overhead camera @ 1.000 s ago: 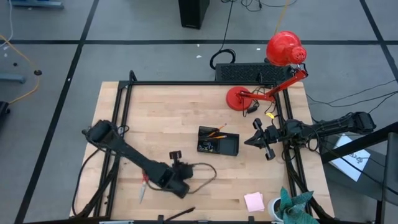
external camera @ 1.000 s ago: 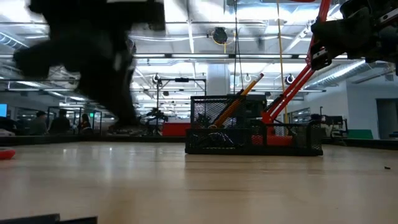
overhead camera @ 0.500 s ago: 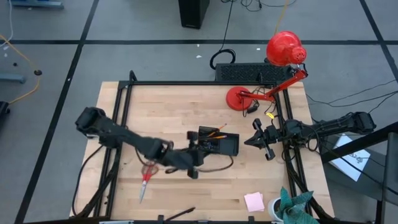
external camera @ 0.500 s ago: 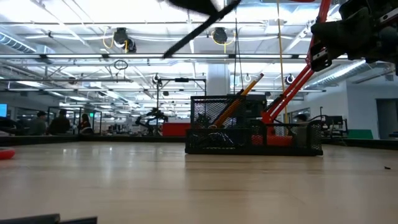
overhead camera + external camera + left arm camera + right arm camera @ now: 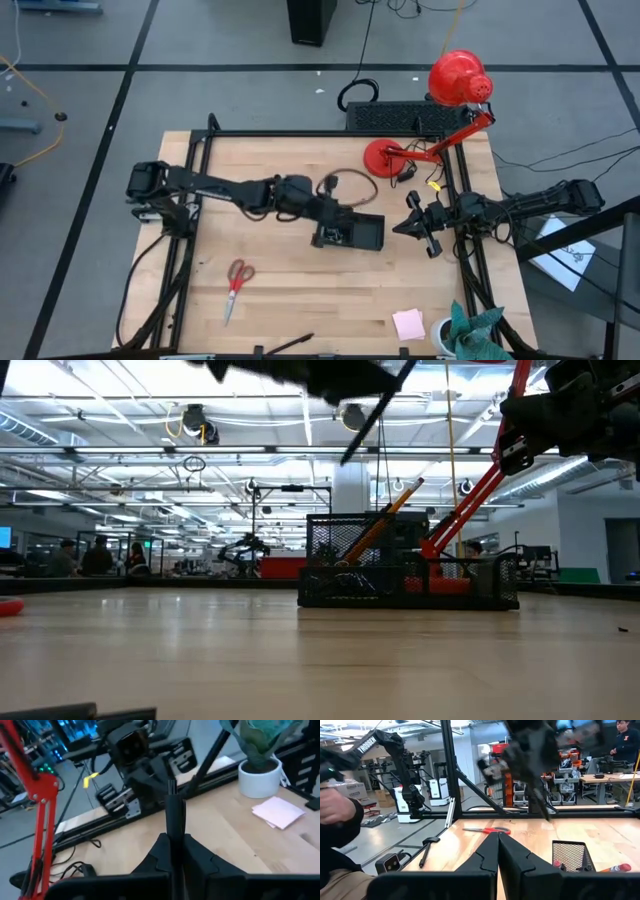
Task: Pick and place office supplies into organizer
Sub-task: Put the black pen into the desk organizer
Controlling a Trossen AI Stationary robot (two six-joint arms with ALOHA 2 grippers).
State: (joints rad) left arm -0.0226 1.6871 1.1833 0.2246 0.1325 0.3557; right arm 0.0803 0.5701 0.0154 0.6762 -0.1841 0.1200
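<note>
My left gripper reaches from the table's left to just over the black organizer and is shut on a black pen. In the low view the pen slants down, high above the organizer. An orange pencil leans out of the organizer. Red-handled scissors lie flat near the front left. A pink sticky-note pad and another black pen lie near the front edge. My right gripper waits shut at the table's right side. My left gripper pinches the black pen between its two fingers. The pen runs along the fingers, and its free length sticks out past their tips. The held end is hidden between the fingers. The pen slants downward, lifted clear of the table and the organizer.
A red desk lamp with a round base stands at the far right. A white pot with a teal plant is at the front right corner. A black frame rail runs along the table's sides. A person's sleeve shows beyond the table.
My left gripper has risen from the front left, beside the scissors, and swung toward the far right until it is over the organizer. It has tipped from pointing steeply down to nearly level, carrying the pen with it. The scissors now lie uncovered.
</note>
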